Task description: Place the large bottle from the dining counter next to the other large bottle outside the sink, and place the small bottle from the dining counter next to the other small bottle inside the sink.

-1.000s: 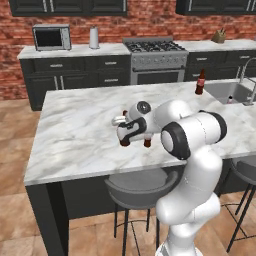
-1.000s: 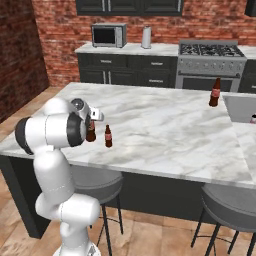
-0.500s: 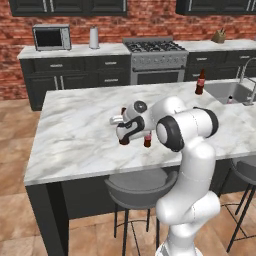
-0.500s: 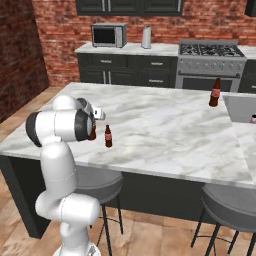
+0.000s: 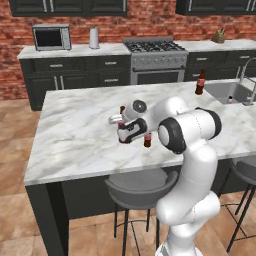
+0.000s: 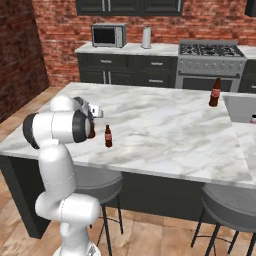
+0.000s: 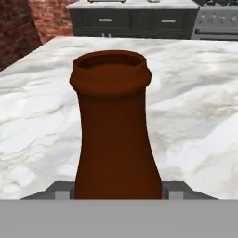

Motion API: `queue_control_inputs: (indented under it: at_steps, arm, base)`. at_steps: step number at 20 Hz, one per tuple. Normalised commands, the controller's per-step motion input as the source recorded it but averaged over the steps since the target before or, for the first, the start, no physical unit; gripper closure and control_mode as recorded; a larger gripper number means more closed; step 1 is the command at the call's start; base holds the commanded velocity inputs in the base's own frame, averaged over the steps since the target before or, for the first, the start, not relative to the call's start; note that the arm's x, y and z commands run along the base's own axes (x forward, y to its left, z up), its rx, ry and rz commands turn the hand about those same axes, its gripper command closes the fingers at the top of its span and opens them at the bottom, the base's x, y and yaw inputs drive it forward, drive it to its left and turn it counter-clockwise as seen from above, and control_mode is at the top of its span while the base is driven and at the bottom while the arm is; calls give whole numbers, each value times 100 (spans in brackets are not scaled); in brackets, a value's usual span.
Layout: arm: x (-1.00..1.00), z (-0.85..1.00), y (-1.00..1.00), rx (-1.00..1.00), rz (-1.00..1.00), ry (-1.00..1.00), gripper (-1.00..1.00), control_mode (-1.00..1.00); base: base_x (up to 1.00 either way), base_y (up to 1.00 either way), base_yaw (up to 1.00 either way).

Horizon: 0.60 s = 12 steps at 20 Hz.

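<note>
1. Here's the dining surface [image 5: 75,135], a long slab of veined marble. There's broad bare room on its far half and toward its left end in the left base view. Two stools sit tucked under the near edge.
2. At the far right end is the sink [image 5: 223,88], sunk into the top with its tap at the rim.
3. The pincer [image 5: 125,131] is reaching in sideways, low over the marble and not far from the near edge. It's pinching the large bottle [image 7: 116,130], with a grey finger pad [image 7: 60,191] pressed against each flank below the neck.
4. That large bottle is dark brown, and its open mouth fills the hand view. Its foot is hidden, so I can't tell whether it's touching the marble.
5. Over by the sink, the other large bottle [image 5: 200,82] stands upright on the marble just outside the rim. It has a red label, too small to read.
6. The small bottle [image 6: 108,136] stands upright just beside the pincer, free of it. Its label is red and the writing is unreadable.
7. Down in the basin is the other small bottle [image 5: 230,99], with just its top peeking out.
</note>
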Motion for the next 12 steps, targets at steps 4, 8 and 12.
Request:
queue_control_inputs:
  at_steps: [4,8,12]
  arm:
    - [-47,16,2,-2,4,-11,100,-100]
    - [-23,17,0,0,3,-8,100,-100]
    - [-15,11,0,0,3,-6,100,-100]
  base:
    - [0,0,0]
    - [0,0,0]
    - [0,0,0]
